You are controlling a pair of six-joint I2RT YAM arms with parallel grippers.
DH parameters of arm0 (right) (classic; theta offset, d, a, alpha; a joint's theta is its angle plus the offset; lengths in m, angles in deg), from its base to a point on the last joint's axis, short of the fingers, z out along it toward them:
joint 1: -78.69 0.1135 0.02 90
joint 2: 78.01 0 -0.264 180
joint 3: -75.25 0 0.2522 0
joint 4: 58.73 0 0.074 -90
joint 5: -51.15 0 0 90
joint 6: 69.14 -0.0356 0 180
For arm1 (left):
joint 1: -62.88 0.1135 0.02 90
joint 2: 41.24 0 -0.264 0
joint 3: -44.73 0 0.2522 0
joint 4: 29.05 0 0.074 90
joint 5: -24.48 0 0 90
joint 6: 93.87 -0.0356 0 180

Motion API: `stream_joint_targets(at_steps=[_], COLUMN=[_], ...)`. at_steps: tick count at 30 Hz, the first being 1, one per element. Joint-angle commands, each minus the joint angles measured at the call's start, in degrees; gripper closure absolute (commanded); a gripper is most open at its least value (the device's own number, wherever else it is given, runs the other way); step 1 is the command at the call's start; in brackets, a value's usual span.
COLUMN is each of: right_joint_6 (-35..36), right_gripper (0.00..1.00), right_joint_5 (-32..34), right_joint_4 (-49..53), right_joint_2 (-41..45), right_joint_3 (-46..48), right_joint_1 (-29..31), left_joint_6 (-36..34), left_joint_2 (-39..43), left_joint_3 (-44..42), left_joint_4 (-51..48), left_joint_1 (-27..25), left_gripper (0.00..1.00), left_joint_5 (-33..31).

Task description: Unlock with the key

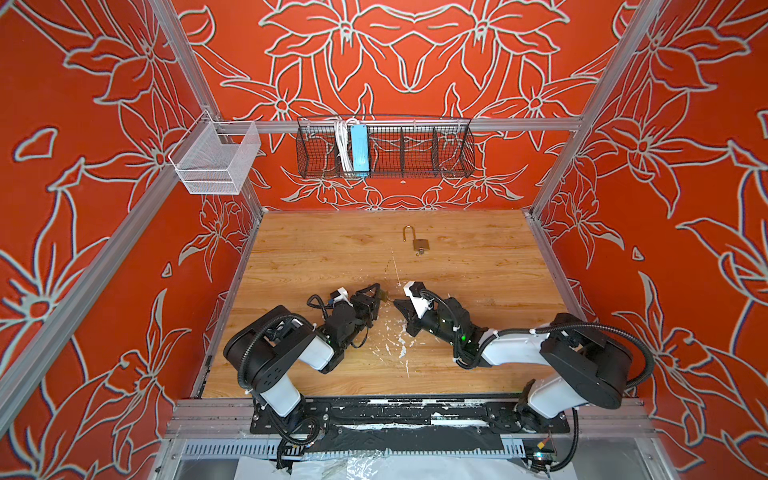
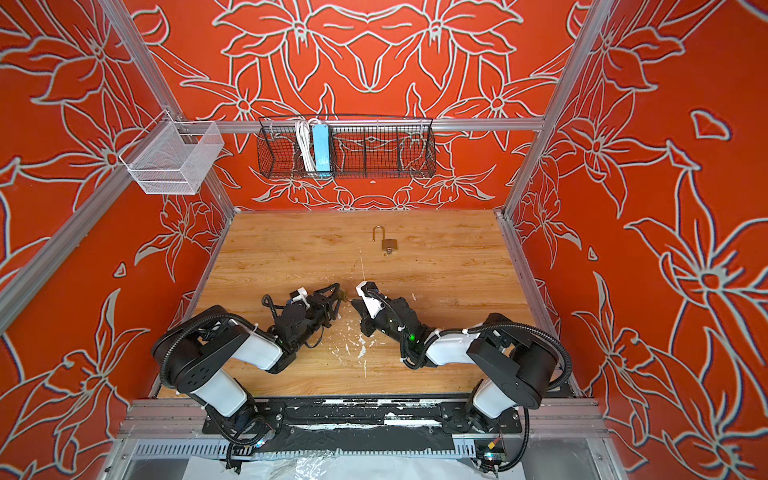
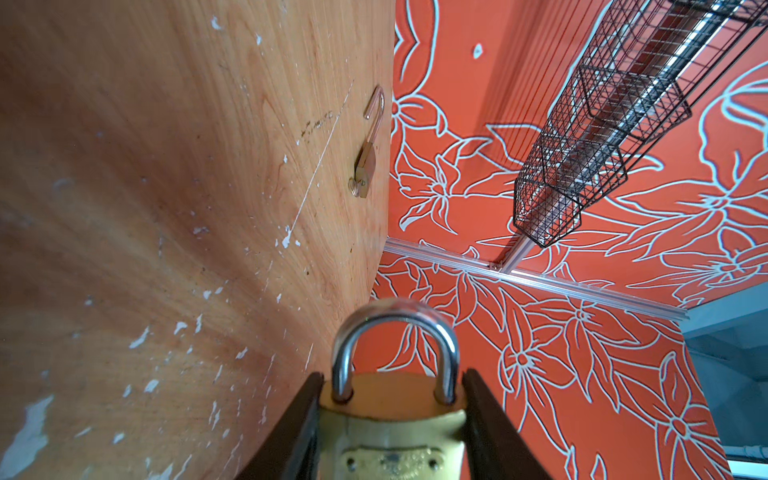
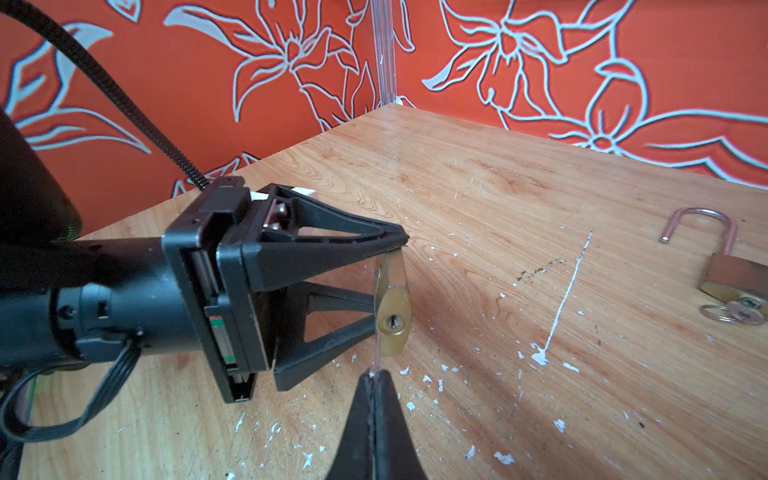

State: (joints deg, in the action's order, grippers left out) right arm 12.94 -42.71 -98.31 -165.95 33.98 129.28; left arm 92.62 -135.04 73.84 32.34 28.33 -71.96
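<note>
**A:** Our left gripper has its jaws clamped on the flanks of the brass padlock. The shackle is shut and the keyhole faces our right gripper.

**B:** Our right gripper has its jaws pressed together on the key, held edge-on. The tip looks just short of the keyhole and slightly off it.

**A:** We square the blade to the slot, ease straight in, then twist while the body is held firm.

**B:** Well beyond both jaws, a second padlock lies open on the table. We leave it.
</note>
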Motion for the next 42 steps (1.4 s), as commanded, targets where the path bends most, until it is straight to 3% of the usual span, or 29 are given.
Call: stream_joint_targets(at_steps=[1,28,42], right_joint_6=[0.1,0.9,1.4], right_gripper=[1.0,1.0,1.0], right_joint_5=[2.0,8.0,8.9], right_joint_4=[-0.9,-3.4,-3.3], right_joint_2=[0.4,2.9,3.1], right_joint_3=[-1.1,1.4,1.6], right_joint_1=[0.2,0.2,0.2], left_joint_6=[0.9,1.4,2.1], left_joint_2=[2.4,0.4,0.6], left_joint_3=[1.8,5.4,5.3], left_joint_4=[2.3,-1.7,-2.1], left_joint_1=[0.0,0.0,0.0], left_gripper=[1.0,1.0,1.0], left_joint_5=[1.8,9.7,10.0])
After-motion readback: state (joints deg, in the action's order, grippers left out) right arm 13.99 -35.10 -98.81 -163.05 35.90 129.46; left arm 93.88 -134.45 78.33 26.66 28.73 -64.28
